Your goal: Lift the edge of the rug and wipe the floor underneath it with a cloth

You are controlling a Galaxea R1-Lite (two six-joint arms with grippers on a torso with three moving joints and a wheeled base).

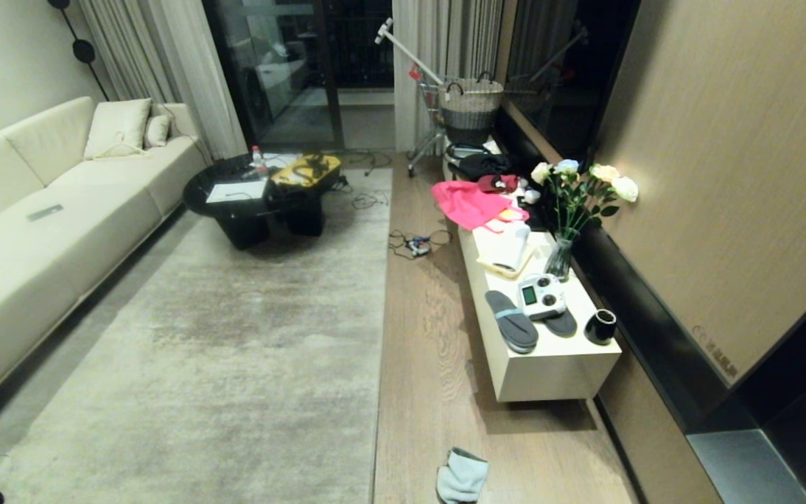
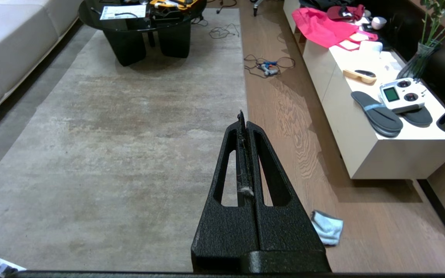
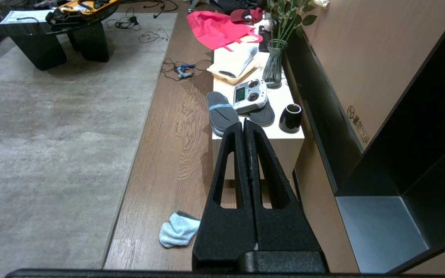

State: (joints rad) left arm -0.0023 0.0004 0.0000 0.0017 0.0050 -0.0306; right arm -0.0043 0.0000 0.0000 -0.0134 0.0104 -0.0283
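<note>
Head view gives us the whole job before we start: the cloth [image 1: 462,476] lies crumpled on the floor [image 1: 424,364], near the rug edge [image 1: 383,294] but not touching it, so both are reachable from one stance. Our left claw [image 2: 244,119] is closed on nothing above the rug border; our right claw [image 3: 244,125] is likewise closed and empty, raised over the floor strip beside the white worktop [image 3: 290,143], apparently parked

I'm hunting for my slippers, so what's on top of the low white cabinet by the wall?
On the low white cabinet: two grey slippers, a white remote controller lying across one and covering part of it, a black cup, a vase of flowers, a tray, pink fabric.
</note>
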